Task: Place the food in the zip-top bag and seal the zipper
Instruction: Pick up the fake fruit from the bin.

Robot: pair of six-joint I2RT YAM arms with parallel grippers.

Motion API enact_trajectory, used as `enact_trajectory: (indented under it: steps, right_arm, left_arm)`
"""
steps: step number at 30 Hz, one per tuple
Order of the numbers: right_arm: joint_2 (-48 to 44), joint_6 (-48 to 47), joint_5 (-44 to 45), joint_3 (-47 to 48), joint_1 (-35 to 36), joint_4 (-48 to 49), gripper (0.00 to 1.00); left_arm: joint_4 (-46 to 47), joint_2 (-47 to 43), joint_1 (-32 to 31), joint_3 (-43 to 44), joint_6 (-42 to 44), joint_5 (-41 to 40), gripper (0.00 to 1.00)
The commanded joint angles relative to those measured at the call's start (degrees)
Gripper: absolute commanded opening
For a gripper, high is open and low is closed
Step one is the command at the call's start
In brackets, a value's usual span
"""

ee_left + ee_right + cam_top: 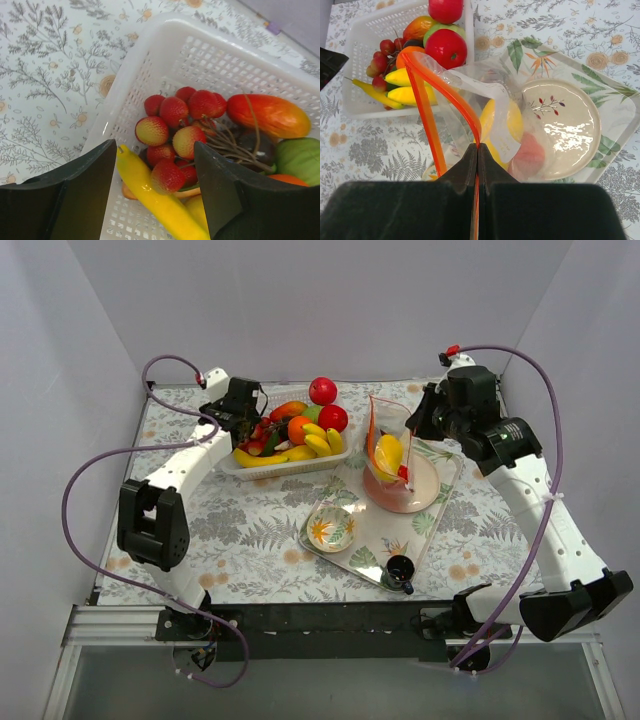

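— The zip-top bag is standing just right of the basket. Why is it not flopping down?
— The right hand is squeezing tight on the zipper, so the mouth is gaping for the food.
— Which way is it pointing?
— Its long side is running up and down, mouth facing up. One yellow piece is lying inside.
— And the left hand?
— It is hanging wide open over the basket's left end, around the red berries. I think it is getting ready to grab.

Plain pale grey walls close in three sides. The counter carries a grey fern-and-flower print under soft, even light.
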Motion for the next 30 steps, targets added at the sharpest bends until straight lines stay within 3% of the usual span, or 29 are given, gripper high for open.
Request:
enact_trajectory:
  steps: [1,9,15,30]
  right_arm:
    - [-1.5,-0.3,-1.6,-0.2,0.1,5.3,0.01]
    - [-2.3,-0.5,-1.5,-1.5,0.0,5.5,0.01]
    - [-2.3,-0.4,-2.3,-1.6,0.1,5.6,0.01]
    - [-2.5,-0.3,-2.6,-1.9,0.1,5.8,0.01]
  left_arm:
    - [-0.2,-0.2,0.2,-2.2,-3.9,-0.6,0.61]
    - [0.2,-0.4,1.2,-5.8,-8.6,-4.7,0.6]
    - [1.5,1.7,1.9,-6.7,-9.3,-3.3,0.58]
    - [1.9,3.7,1.9,-8.3,-12.9,-4.9,0.46]
